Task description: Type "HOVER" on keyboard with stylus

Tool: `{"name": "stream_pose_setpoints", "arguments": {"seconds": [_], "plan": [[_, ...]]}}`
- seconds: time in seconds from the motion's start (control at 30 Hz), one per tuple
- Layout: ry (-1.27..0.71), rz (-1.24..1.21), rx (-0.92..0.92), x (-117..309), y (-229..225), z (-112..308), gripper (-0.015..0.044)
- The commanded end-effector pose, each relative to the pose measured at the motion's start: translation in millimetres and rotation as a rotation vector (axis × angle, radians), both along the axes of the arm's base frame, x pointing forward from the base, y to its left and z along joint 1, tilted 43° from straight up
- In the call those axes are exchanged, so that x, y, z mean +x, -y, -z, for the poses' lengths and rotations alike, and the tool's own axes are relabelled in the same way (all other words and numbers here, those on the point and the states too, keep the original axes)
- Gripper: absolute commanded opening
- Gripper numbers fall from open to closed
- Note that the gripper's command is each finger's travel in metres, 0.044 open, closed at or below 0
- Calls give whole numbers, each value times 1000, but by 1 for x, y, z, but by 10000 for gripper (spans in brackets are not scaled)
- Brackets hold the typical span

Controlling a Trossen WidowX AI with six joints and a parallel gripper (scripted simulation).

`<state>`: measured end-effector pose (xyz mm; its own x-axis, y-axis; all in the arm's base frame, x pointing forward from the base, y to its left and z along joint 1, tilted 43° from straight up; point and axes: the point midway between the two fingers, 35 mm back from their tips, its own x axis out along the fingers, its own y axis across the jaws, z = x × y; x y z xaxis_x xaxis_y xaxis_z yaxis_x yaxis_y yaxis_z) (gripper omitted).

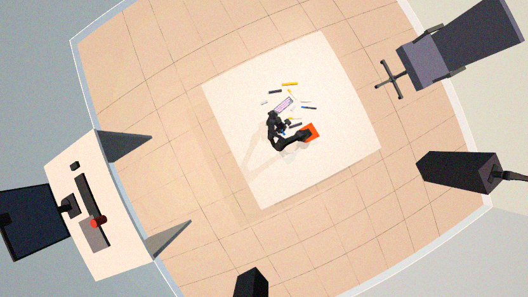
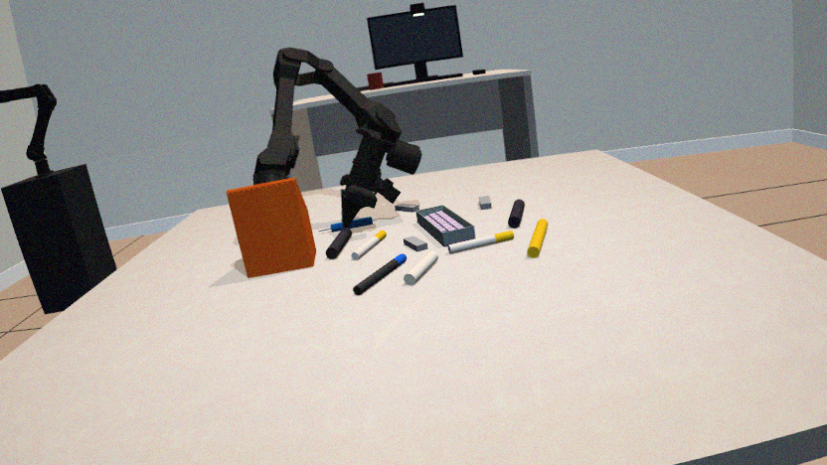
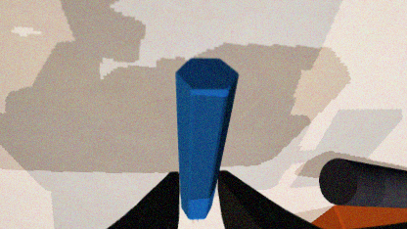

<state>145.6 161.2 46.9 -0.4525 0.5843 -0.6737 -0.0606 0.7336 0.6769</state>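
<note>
The stylus (image 1: pixel 283 132) (image 2: pixel 361 223) (image 3: pixel 203 132) is a blue six-sided rod with a thin metal tip; it lies on the desk, its tip toward the orange block in the exterior view. My gripper (image 2: pixel 346 224) (image 3: pixel 198 179) points down at it and is shut on the stylus near its tip end, one finger on each side in the wrist view. The metal tip is hidden in the wrist view. The keyboard (image 1: pixel 283 105) (image 2: pixel 443 222), a dark tray with pink-white keys, lies apart from the gripper, to the right in the exterior view; its letters are too small to read.
An orange block (image 1: pixel 313 131) (image 2: pixel 270 231) stands near the arm's base. A black rod (image 1: pixel 296 125) (image 2: pixel 338 242) (image 3: pixel 364 183) lies beside the stylus. A yellow-capped white marker (image 2: pixel 368 245), a blue-capped black marker (image 2: pixel 377 275) and a grey block (image 2: pixel 414 242) lie nearer the camera.
</note>
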Motion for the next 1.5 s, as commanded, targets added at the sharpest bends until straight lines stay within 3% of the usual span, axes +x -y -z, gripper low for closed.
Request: {"name": "stream_pose_setpoints", "arguments": {"seconds": [0.0,0.7,1.47], "plan": [[0,1,3,0,0,0,0],[1,0,-2,-2,34,-36,0],[413,466,-291,71,79,30,0]]}}
